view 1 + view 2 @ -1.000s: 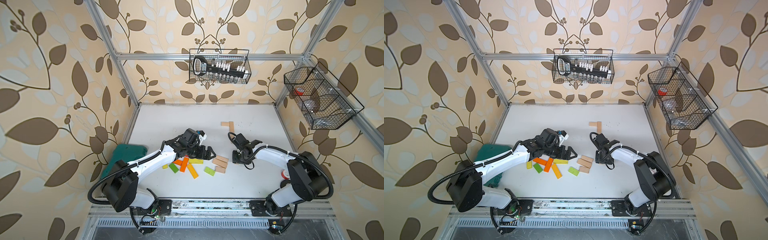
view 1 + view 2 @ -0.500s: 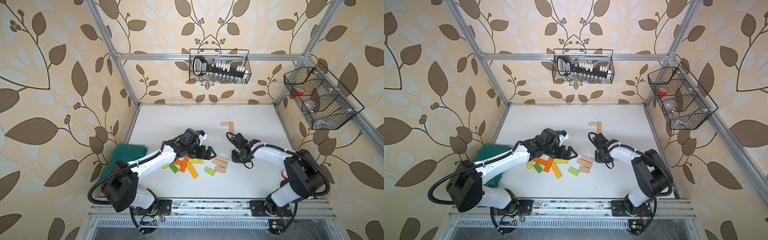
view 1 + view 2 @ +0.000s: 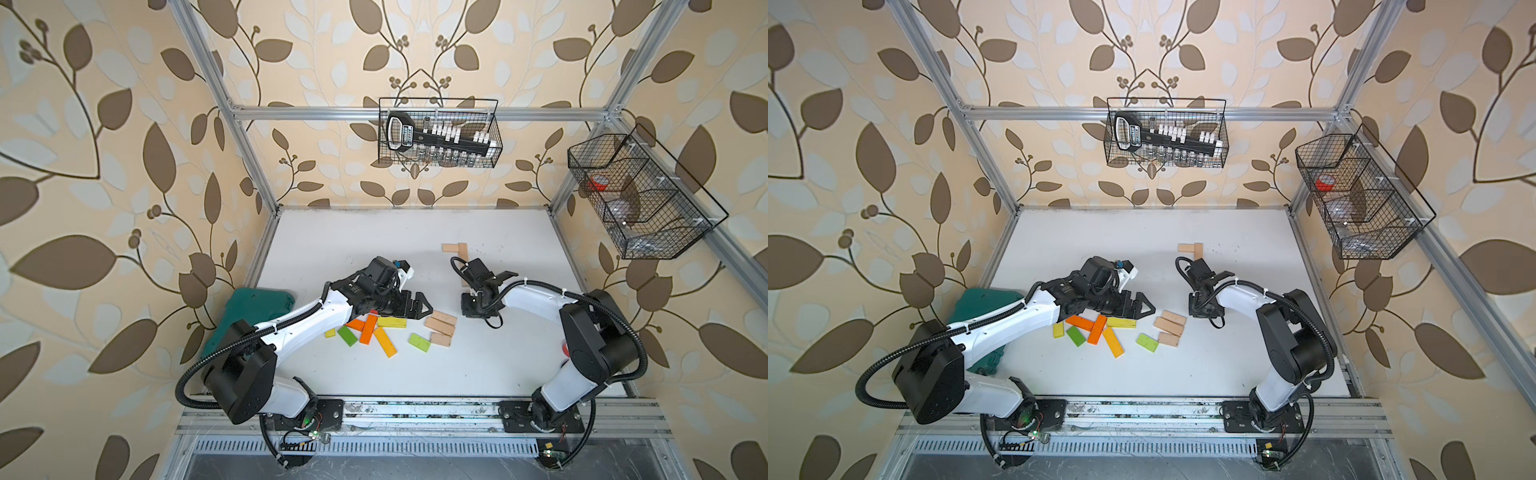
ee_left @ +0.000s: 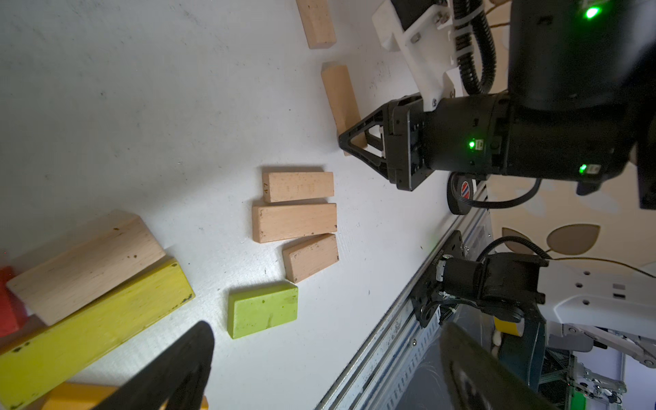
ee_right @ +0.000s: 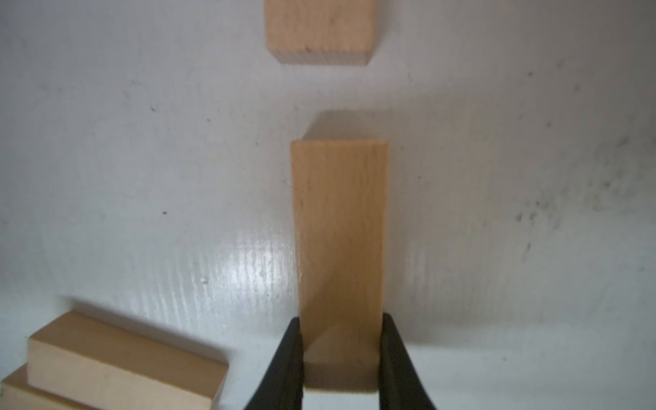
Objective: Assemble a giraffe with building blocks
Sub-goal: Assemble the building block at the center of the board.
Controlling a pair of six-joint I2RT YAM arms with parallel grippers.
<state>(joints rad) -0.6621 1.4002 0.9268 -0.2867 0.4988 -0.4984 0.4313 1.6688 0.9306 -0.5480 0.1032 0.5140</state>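
My right gripper (image 5: 340,355) is shut on the near end of a pale wooden plank (image 5: 339,227), low over the white table; in a top view only a sliver of that plank (image 3: 464,280) shows beside the gripper (image 3: 471,309). Beyond it two pale planks (image 3: 455,248) lie in an L. My left gripper (image 3: 419,307) hangs open and holds nothing, over the edge of a pile of yellow, orange and green building blocks (image 3: 368,328). Three short pale planks (image 3: 440,328) lie between the arms, with a green block (image 4: 262,310) next to them.
A dark green case (image 3: 253,307) lies at the table's left edge under the left arm. A red tape roll (image 3: 564,348) sits by the right arm's base. Wire baskets (image 3: 438,133) hang on the back and right walls. The metal rail (image 3: 415,409) borders the front.
The right gripper's jaws have closed onto the pale plank. The left arm and the loose blocks have not moved.
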